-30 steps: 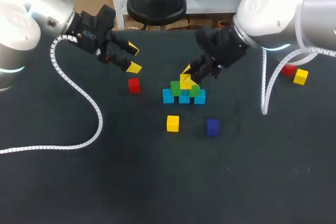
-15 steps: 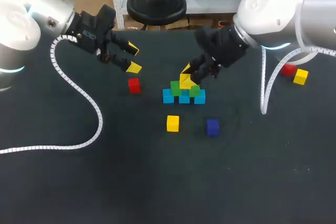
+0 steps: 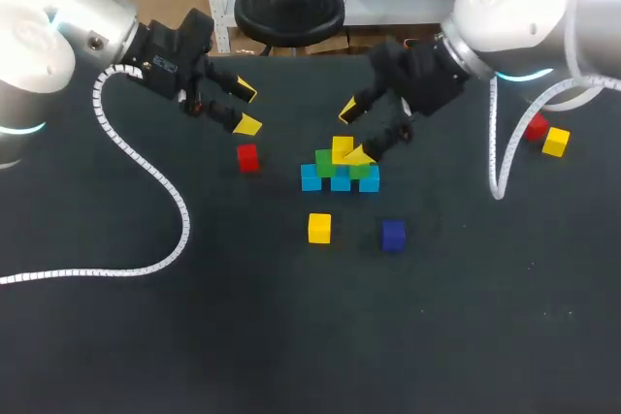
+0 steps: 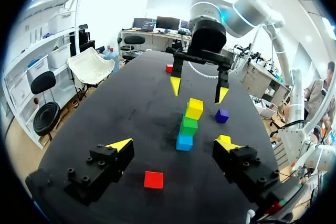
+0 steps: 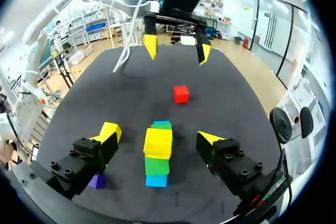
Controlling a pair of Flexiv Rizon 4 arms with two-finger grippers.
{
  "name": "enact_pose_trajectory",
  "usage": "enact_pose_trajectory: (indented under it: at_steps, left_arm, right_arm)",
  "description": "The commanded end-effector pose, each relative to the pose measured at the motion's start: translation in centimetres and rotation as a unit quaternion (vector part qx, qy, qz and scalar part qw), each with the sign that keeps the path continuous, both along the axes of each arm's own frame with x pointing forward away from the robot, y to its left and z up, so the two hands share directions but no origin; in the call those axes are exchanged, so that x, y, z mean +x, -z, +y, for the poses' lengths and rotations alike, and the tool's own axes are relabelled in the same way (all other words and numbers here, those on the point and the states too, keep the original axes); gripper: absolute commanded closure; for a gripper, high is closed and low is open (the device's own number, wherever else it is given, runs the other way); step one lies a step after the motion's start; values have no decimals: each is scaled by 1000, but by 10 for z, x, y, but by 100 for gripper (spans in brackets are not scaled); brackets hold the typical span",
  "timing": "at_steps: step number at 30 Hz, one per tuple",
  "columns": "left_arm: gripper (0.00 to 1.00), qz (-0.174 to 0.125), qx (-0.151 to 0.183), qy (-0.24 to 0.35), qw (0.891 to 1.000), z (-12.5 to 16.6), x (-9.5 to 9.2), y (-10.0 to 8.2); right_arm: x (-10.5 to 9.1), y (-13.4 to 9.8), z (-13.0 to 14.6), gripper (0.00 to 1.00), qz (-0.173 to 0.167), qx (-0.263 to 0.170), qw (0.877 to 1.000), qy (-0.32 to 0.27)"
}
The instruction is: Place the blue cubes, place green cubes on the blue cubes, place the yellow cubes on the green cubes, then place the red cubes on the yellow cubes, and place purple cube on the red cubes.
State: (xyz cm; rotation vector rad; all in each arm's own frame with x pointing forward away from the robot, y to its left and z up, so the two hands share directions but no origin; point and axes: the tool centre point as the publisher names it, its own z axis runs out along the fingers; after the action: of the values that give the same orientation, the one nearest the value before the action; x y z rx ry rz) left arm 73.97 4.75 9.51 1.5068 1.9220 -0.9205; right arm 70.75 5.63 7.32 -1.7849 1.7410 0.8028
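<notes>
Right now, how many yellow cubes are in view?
3. One yellow cube tops the green cubes; one lies alone in front of them; one sits beside a red cube at the far right. None seems hidden.

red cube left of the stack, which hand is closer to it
Left. The left hand hangs just behind the red cube; the right hand is farther off, over the stack.
</notes>
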Motion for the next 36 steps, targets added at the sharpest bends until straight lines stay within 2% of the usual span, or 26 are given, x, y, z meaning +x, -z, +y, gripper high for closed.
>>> enact_pose_trajectory:
  at_steps: [1,12,19,27,36]
  left_arm:
    - [0,2,1,1,1000,0,2,0]
    - [0,2,1,1,1000,0,2,0]
    - [0,2,1,1,1000,0,2,0]
    - [0,2,1,1,1000,0,2,0]
    - [0,2,1,1,1000,0,2,0]
  right_arm:
    - [-13,-16,-13,0,-13,-1,1000,0]
    - [-31,-34,-49,0,-38,-1,999,14]
    - [-44,-42,-65,0,-39,-14,999,26]
    - [-69,-53,-85,0,-35,-29,997,66]
    - [-69,-53,-85,0,-35,-29,997,66]
